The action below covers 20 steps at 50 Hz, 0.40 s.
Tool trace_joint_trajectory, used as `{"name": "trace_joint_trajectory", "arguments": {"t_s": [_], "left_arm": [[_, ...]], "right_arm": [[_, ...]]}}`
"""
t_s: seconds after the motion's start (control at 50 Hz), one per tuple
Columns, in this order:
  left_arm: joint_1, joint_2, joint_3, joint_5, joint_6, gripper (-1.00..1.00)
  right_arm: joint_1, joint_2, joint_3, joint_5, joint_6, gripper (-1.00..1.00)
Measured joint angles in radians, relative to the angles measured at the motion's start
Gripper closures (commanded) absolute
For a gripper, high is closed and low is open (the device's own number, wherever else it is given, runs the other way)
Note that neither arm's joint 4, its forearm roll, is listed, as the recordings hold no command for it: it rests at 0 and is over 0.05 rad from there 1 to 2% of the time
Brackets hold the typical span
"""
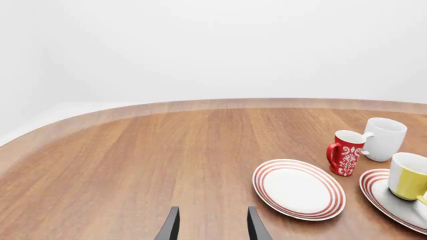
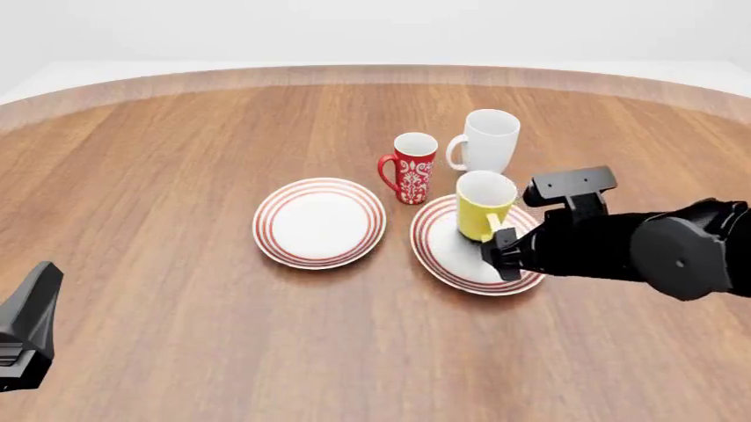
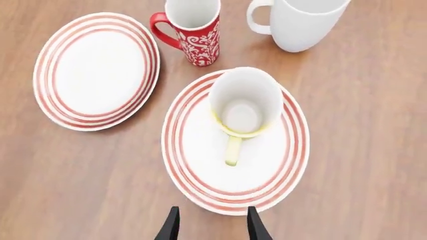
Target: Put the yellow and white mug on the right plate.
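The yellow and white mug point(image 3: 247, 102) stands upright on the right plate point(image 3: 193, 170), its yellow handle point(image 3: 232, 150) pointing toward my right gripper point(image 3: 212, 226). That gripper is open and holds nothing; it hovers over the plate's near rim, apart from the mug. In the front view the mug point(image 2: 484, 204) sits on the far part of the right plate point(image 2: 441, 255), with the right gripper point(image 2: 502, 252) just in front of it. My left gripper point(image 1: 212, 227) is open and empty over bare table, far to the left of the mug point(image 1: 408, 176).
The left plate point(image 2: 319, 221) lies empty beside the right one. A red-and-white patterned mug point(image 2: 411, 167) and a larger white mug point(image 2: 487, 141) stand just behind the plates. The left arm point(image 2: 30, 325) rests at the near left edge.
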Motion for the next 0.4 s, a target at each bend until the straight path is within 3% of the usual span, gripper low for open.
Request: {"name": "trace_joint_trajectory", "arguments": {"t_s": [0.4], "left_arm": [[0.000, 0.000, 0.000, 0.000, 0.000, -1.00]], "right_arm": [[0.080, -0.120, 0.066, -0.044, 0.063, -1.00]]}}
